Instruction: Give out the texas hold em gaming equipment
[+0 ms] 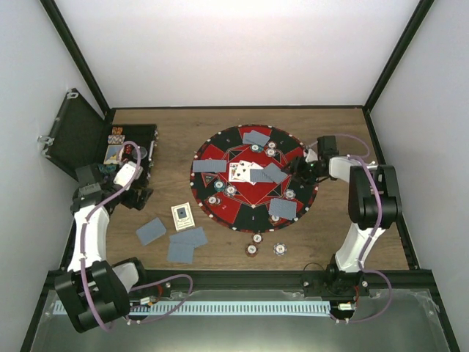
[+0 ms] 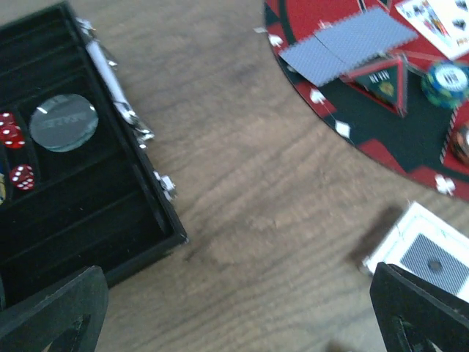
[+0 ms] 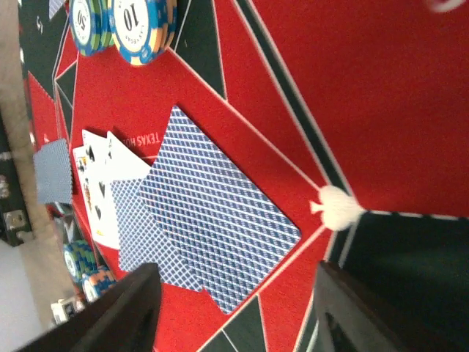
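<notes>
Wood-grain bench (image 1: 352,235) inside a white-walled enclosure carries a round red-and-black mat (image 1: 207,152), where we see the hold'em kit partly laid out. Face-down cards (image 1: 256,137) with a fine grey-blue lattice back lie in overlapping pairs near the mat's far, left and near-right edges. Face-up cards (image 1: 239,171) fan out at its centre, overlapped on their right by two more blue-backed ones. Small round chips (image 1: 231,191) dot the mat. In the right wrist view, blue-and-yellow chips (image 3: 143,26) sit beyond the central cards, the nearer one marked 10. Three loose chips (image 1: 258,237), reddish and whitish, rest on bare wood just off the mat's near edge. To their left lie three stray cards (image 1: 189,237), backs up. A white-bordered pack (image 1: 182,215) sits just beside the mat's near-left rim. At the far left a black hinged case (image 1: 143,143) stands open. We make out red dice (image 2: 13,136) and a pale round disc (image 2: 64,122) in its slots. The left tool (image 2: 239,293) hovers over bare wood between the case and the pack, fingers spread wide and holding nothing. The right tool (image 3: 238,275) hangs low over the central blue-backed cards, its fingers likewise spread with nothing pinched between them. We cannot tell whether it touches the mat.
</notes>
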Available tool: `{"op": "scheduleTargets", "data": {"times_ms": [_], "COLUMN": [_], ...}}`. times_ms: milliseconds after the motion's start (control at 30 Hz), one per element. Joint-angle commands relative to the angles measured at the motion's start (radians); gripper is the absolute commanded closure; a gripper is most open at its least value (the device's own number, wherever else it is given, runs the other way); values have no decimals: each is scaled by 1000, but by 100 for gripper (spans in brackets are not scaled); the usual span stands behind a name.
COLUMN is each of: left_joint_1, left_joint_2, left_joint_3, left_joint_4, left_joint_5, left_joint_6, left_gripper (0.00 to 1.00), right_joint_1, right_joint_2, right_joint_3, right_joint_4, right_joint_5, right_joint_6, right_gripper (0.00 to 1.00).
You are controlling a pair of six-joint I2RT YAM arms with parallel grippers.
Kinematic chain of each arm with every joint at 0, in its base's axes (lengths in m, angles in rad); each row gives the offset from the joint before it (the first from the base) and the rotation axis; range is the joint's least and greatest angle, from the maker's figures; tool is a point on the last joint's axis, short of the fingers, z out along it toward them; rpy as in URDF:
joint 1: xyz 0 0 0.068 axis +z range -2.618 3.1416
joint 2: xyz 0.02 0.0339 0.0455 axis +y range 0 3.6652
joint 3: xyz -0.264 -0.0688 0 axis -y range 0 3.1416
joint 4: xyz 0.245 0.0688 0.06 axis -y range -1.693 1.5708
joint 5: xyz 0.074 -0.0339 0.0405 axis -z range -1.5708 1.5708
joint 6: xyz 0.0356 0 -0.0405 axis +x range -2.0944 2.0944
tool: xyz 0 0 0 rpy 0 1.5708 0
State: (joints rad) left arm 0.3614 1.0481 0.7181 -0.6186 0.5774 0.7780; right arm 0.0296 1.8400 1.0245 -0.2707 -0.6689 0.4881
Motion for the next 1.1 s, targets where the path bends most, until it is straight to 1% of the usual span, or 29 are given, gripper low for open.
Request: {"op": "scheduleTargets", "data": {"times_ms": [0, 67, 100, 200, 300, 367, 400, 467, 567, 633, 700, 767, 833, 900, 967, 1000, 1033, 1067], "left_joint_1": [7, 6, 6, 4, 4, 3, 2, 0, -13, -33, -69, -105, -149, -212, -265, -283, -290, -295], "left_joint_2": [-9, 2, 8, 31, 57, 79, 88, 107, 159, 215, 284, 346, 415, 466, 456, 469, 477, 472], "left_joint_3": [-63, -92, -112, -189, -276, -309, -334, -399, -501, -539, -545, -532, -510, -486, -418, -400, -407, -431], "left_joint_4": [307, 386, 431, 612, 873, 989, 1071, 1253, 1532, 1675, 1779, 1855, 1905, 1889, 1708, 1694, 1718, 1726], "left_joint_5": [41, 46, 51, 35, 10, 1, 1, -10, -9, -12, -37, -84, -109, -169, -277, -312, -335, -372], "left_joint_6": [-236, -289, -314, -431, -567, -650, -698, -760, -810, -817, -810, -835, -830, -768, -711, -703, -708, -710], "left_gripper": [0, 0, 0, 0, 0, 0, 0, 0, 0, 0, 0, 0, 0, 0, 0, 0, 0, 0], "right_joint_1": [-2, -2, -3, -2, -2, -2, -2, 3, 17, 18, 18, 18, 18, 18, 17, 18, 18, 18], "right_joint_2": [-101, -136, -154, -213, -317, -396, -439, -540, -641, -666, -645, -607, -588, -588, -575, -560, -545, -534], "right_joint_3": [35, 35, 32, 16, -48, -102, -141, -237, -388, -464, -486, -480, -507, -575, -636, -659, -660, -648], "right_joint_4": [-123, -160, -175, -198, -148, -84, -40, 102, 320, 450, 511, 540, 631, 777, 948, 1018, 1068, 1063], "right_joint_5": [192, 266, 305, 440, 595, 712, 763, 843, 962, 979, 998, 1046, 1075, 1097, 1084, 1072, 1061, 1044], "right_joint_6": [-21, -21, -19, -1, 41, 69, 74, 56, 4, -78, -104, -106, -107, -113, -139, -152, -176, -186], "right_gripper": [28, 8, 1, 0, 0, 0, 0, 0, 0, 0, 0, 0, 0, 0, 0, 0, 0, 0]}}
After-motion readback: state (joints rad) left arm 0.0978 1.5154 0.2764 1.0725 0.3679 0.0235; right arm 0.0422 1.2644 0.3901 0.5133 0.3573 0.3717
